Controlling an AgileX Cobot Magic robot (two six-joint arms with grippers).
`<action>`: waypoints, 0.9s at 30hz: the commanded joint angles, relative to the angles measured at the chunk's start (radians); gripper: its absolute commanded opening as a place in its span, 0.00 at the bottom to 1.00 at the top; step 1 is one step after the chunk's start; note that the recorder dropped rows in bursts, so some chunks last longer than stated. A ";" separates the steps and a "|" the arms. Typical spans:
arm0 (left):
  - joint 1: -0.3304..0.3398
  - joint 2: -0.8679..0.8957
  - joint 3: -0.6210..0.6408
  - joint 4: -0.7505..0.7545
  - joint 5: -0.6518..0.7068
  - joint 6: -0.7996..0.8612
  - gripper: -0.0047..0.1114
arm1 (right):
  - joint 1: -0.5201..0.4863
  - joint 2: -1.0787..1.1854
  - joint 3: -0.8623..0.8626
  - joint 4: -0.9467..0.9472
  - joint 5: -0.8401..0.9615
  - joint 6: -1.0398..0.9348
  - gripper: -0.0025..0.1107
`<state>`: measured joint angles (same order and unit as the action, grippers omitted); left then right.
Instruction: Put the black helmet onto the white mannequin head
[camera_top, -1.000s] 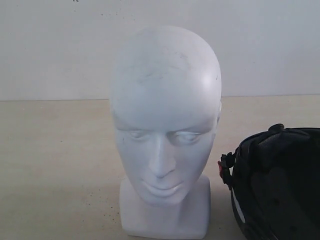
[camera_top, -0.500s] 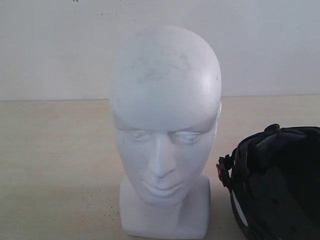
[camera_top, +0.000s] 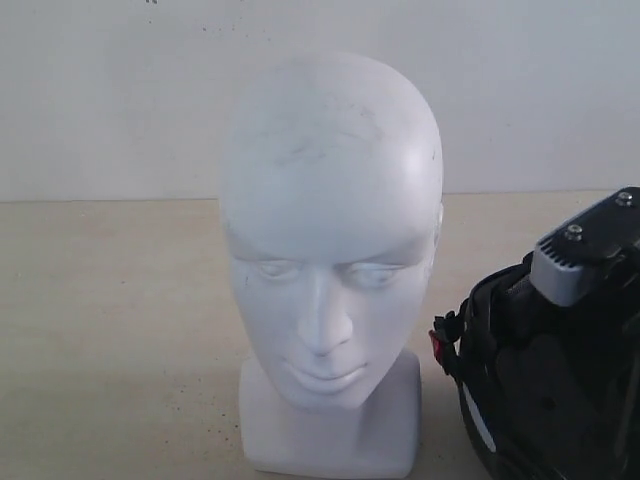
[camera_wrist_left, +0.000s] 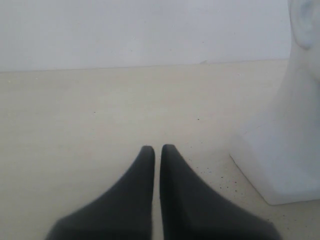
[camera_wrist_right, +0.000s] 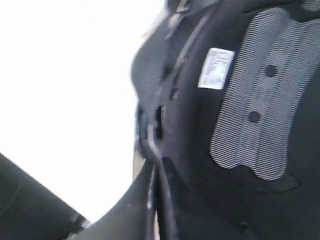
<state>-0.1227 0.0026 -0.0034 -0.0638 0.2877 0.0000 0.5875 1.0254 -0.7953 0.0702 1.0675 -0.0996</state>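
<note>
The white mannequin head stands upright on its squarish base at the middle of the table, face toward the exterior camera; its base also shows in the left wrist view. The black helmet is at the lower right, tilted with its padded inside and white label showing. My right gripper is shut on the helmet's rim, and its grey wrist block sits above the helmet. My left gripper is shut with nothing in it, low over the table beside the head's base.
The beige table stretches left of the head to a white wall behind. A red buckle part on the helmet strap hangs close to the head's base.
The helmet has shifted a little toward the head. The right arm's grey wrist block has come into the exterior view above the helmet. The head has not moved.
</note>
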 joint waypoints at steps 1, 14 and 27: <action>0.003 -0.003 0.003 0.001 -0.002 0.000 0.08 | 0.070 -0.002 0.003 -0.020 0.029 0.017 0.02; 0.003 -0.003 0.003 0.001 -0.002 0.000 0.08 | 0.093 0.000 0.003 -0.028 0.030 0.145 0.73; 0.003 -0.003 0.003 0.001 -0.002 0.000 0.08 | 0.093 0.198 0.003 -0.030 -0.059 0.142 0.75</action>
<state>-0.1227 0.0026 -0.0034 -0.0638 0.2877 0.0000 0.6785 1.1868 -0.7953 0.0526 1.0304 0.0412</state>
